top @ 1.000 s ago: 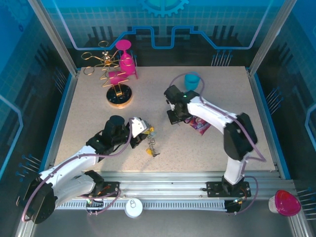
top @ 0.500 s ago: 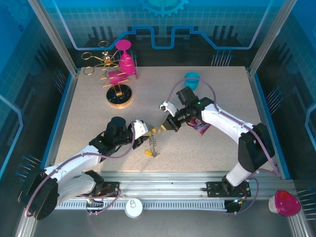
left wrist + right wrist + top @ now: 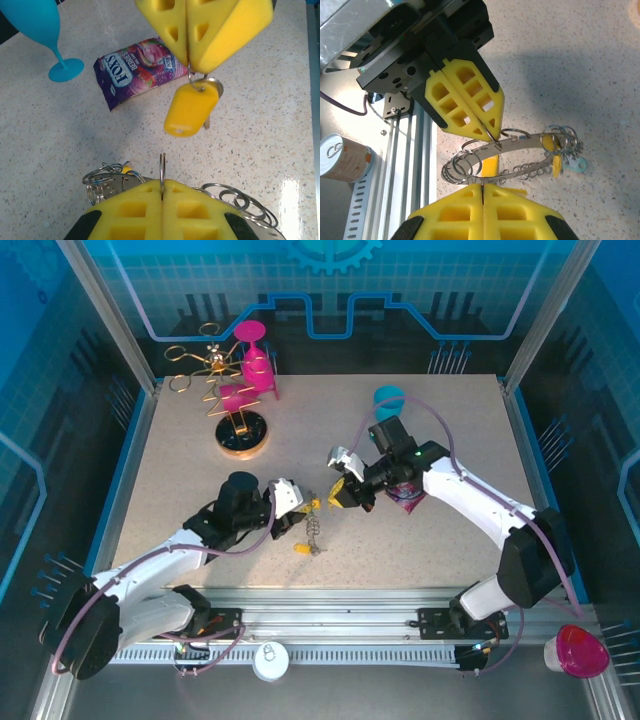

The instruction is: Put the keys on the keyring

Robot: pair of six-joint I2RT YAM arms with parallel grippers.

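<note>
Seen from above, the left gripper (image 3: 303,508) and the right gripper (image 3: 338,494) meet almost tip to tip near the middle of the surface (image 3: 180,470), with the right one at 2 o'clock from the left. The keyring (image 3: 312,533) trails from the left gripper toward 6 o'clock. A purple snack packet (image 3: 410,497) lies at 3 o'clock from the right gripper, and a blue goblet (image 3: 387,398) stands at 1 o'clock from it.

In the left wrist view, the left gripper (image 3: 162,184) at 6 o'clock is pressed together on 1 upright loop of the keyring (image 3: 162,169), with more loops fanning out to both sides. At 12 o'clock the right gripper (image 3: 188,62) pinches the top of 1 yellow-headed key (image 3: 190,107), which hangs clear of the surface.

In the right wrist view, the right gripper (image 3: 482,187) sits at 6 o'clock with its pads together and the key (image 3: 490,164) poking out above them. At 11 o'clock the left gripper (image 3: 489,131) pinches the keyring (image 3: 520,144). More keys (image 3: 554,150) bunch at its 3 o'clock end. A can (image 3: 342,157) stands at 9 o'clock.
</note>
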